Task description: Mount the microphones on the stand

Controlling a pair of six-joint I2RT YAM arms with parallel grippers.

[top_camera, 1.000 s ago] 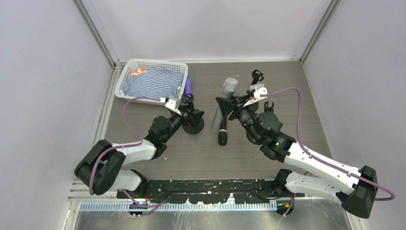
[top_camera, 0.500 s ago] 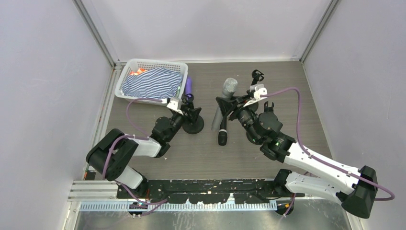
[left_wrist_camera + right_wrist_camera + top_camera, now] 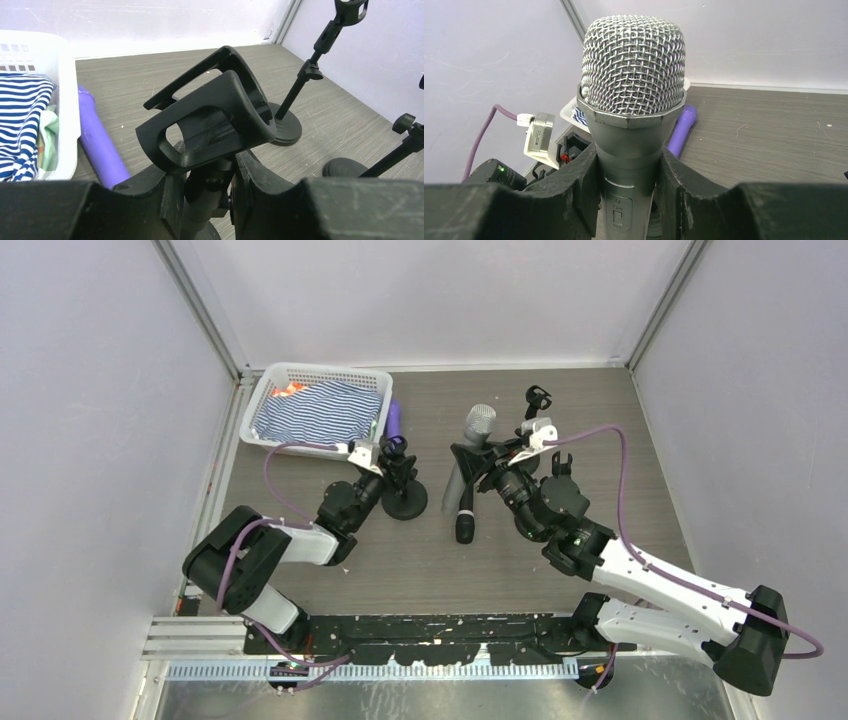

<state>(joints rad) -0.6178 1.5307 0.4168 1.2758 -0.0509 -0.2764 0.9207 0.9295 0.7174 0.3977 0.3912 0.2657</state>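
A small black stand has its round base (image 3: 404, 506) on the table and an empty clip (image 3: 210, 116) on top. My left gripper (image 3: 394, 464) (image 3: 208, 186) is closed round that stand's neck just under the clip. Right of it, my right gripper (image 3: 472, 476) (image 3: 629, 196) is shut on the body of a grey microphone (image 3: 470, 468) with a silver mesh head (image 3: 634, 70), held upright above the table. A purple microphone (image 3: 394, 420) (image 3: 98, 141) (image 3: 683, 129) lies beside the basket.
A white basket (image 3: 262, 400) (image 3: 67, 90) with striped cloth sits at the back left. Two more black stands rise on the right, a tall one (image 3: 539, 398) (image 3: 320, 45) and a shorter one (image 3: 560, 462) (image 3: 406, 134). Grey walls enclose the table.
My left gripper's jaws have closed in onto the stand's neck, and the left arm has drawn in a little. The right arm has stayed still with the grey microphone.
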